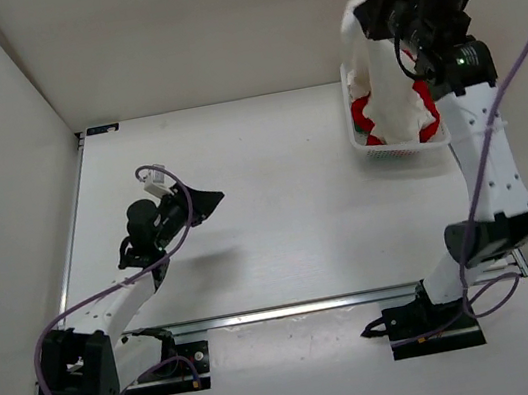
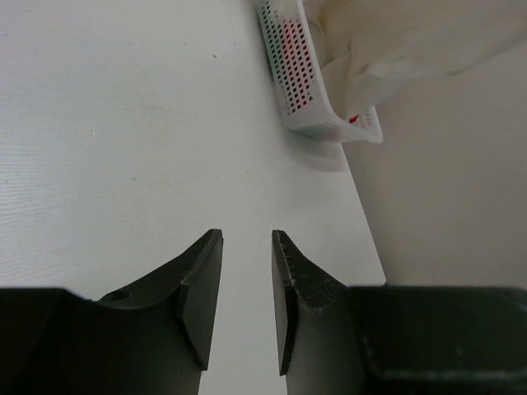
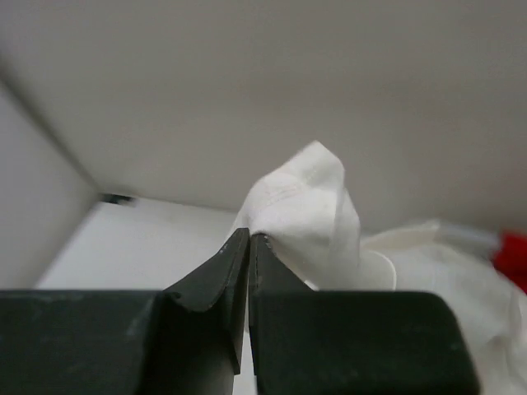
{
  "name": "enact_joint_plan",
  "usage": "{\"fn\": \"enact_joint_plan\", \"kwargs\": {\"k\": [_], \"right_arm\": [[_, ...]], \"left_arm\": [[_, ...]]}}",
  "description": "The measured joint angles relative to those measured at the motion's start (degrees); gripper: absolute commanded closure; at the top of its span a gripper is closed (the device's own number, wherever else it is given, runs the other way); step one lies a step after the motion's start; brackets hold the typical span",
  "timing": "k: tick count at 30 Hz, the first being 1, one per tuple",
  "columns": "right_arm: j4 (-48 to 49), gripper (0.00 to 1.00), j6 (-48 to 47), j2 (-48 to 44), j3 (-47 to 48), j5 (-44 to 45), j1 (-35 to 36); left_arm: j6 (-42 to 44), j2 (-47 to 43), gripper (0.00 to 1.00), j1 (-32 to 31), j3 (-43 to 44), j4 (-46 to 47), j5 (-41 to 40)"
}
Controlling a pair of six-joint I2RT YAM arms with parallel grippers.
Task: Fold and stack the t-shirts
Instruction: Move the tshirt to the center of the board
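Observation:
My right gripper (image 1: 367, 10) is shut on a white t-shirt (image 1: 389, 85) and holds it high above the white basket (image 1: 402, 146) at the back right; the shirt hangs down into the basket. The pinched white cloth (image 3: 300, 214) shows at my right gripper's tips (image 3: 249, 239). A red t-shirt (image 1: 363, 117) lies in the basket under it. My left gripper (image 1: 212, 202) is open and empty over the bare table at the left, jaws apart (image 2: 247, 239).
The basket (image 2: 290, 74) with red showing through its holes is far ahead in the left wrist view, by the right wall. White walls close in the table at the back, left and right. A metal rail (image 1: 312, 305) crosses near the arm bases.

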Motion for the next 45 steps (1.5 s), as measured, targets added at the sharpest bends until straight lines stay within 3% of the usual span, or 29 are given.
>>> {"fn": "enact_joint_plan", "kwargs": {"k": [5,11,15,20,25,29,30,32,35,38,40,42,45], "right_arm": [[9.2,1.0,2.6,-10.2,7.3,-11.0,9.5],[26.4,1.0,15.1,-14.4,6.0,-28.0,2.0],[35.8,1.0,23.5,-14.2,-3.0,-37.4,-3.8],[42.0,1.0,25.7,-13.4,-27.5,-42.5,-4.7],[36.5,1.0,22.7,-2.3,-45.4,-40.8,-7.7],[31.0,1.0,20.0,3.6,-45.8,-38.5,-9.6],[29.8,0.98,19.3,4.4,-44.8,-38.0,-9.9],[26.1,0.69,17.9,6.4,-39.9,-36.0,-10.5],[20.0,0.44,14.4,8.3,-30.3,-30.3,-10.3],[15.6,0.41,10.0,6.2,-27.0,-22.1,-8.4],[14.5,0.45,8.3,1.6,-31.8,-15.3,-5.1],[13.4,0.69,7.3,-5.9,-41.3,-8.8,0.2],[13.8,0.92,8.7,-18.7,-59.9,-7.3,8.1]], "left_arm": [[-1.5,0.5,0.58,1.6,0.0,0.6,0.8],[-3.4,1.0,0.56,3.1,-1.1,2.1,1.6],[-4.0,1.0,0.51,3.6,-1.9,2.2,1.7],[-2.2,0.7,0.47,1.2,-1.5,0.4,0.5],[5.1,0.3,0.45,-8.2,5.2,-10.2,-5.4],[11.2,1.5,0.41,-14.1,12.3,-17.8,-7.6],[12.7,2.2,0.41,-15.4,14.1,-19.9,-8.2],[15.8,4.3,0.39,-18.1,17.9,-24.9,-9.7],[19.1,7.4,0.37,-20.5,21.8,-30.5,-11.1],[21.7,11.6,0.36,-21.4,25.8,-36.8,-12.0],[23.3,14.6,0.35,-21.8,28.8,-40.5,-12.9],[25.7,18.2,0.35,-22.6,33.0,-45.5,-14.1],[29.0,22.8,0.34,-24.0,37.9,-50.9,-15.1]]}}
